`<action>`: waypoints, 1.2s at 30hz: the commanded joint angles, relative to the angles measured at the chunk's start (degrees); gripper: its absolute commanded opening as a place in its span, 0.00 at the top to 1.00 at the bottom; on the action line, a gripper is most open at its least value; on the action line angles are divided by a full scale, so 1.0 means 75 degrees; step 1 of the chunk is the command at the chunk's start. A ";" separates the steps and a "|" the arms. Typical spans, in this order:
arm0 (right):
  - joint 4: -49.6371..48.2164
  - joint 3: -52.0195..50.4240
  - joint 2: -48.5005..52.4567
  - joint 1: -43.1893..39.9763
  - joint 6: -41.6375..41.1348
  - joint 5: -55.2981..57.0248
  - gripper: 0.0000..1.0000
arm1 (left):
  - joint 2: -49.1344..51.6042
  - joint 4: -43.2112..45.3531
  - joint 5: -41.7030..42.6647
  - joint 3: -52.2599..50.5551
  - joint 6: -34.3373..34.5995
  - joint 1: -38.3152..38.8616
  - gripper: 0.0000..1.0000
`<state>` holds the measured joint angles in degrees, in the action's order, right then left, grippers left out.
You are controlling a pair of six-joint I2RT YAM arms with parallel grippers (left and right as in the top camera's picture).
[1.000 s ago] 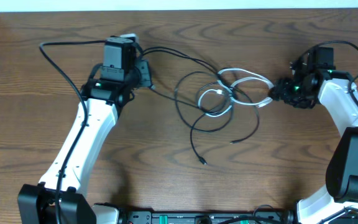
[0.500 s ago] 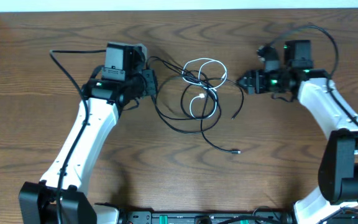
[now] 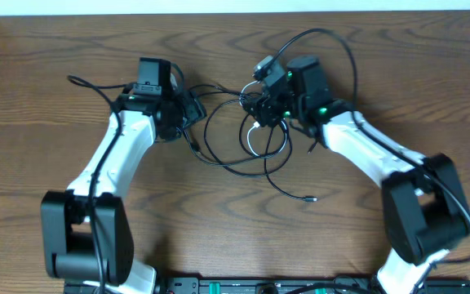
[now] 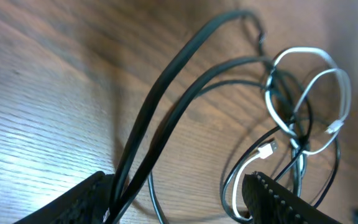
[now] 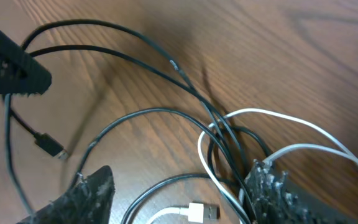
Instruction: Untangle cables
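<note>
Overhead: the cables (image 3: 255, 131) lie knotted at mid-desk (image 3: 219, 237), with the left end effector (image 3: 192, 110) and right end effector (image 3: 261, 104) both at the tangle. The right arm's own cord (image 3: 325, 31) arcs close by and is a likely snag.

Left wrist: fingers are spread wide and grip nothing. Two black strands (image 4: 162, 99) run between them, so closing would likely take both and tighten the knot.

Right wrist: jaws are wide apart and empty. The white cable (image 5: 260, 111) crosses the black loops (image 5: 154, 111) just ahead, obstructing a single-strand pick.

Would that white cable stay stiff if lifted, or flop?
Probably floppy: the white cable lies in loose curved loops. Likely light, being thin. It may drag the black cables along, since they cross its loops.
</note>
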<state>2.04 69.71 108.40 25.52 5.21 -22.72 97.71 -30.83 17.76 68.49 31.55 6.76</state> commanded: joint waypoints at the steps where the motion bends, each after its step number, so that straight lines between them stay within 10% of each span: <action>1: -0.0242 0.0076 0.0527 0.0114 0.0493 0.0306 0.39 | 0.0321 -0.0041 0.0425 0.0041 0.0233 0.0023 0.30; 12: -0.0595 0.0076 0.1271 0.0224 0.0629 0.0612 0.74 | 0.0504 -0.0052 0.0513 0.0041 0.0233 0.0023 0.30; 36: -0.0705 0.0076 0.1967 0.0312 0.0629 0.1580 0.79 | 0.0504 0.0003 0.0487 0.0041 0.0233 0.0023 0.30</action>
<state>-5.80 70.08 121.69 27.31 9.52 -13.80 101.14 -30.81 20.93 68.49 33.04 6.85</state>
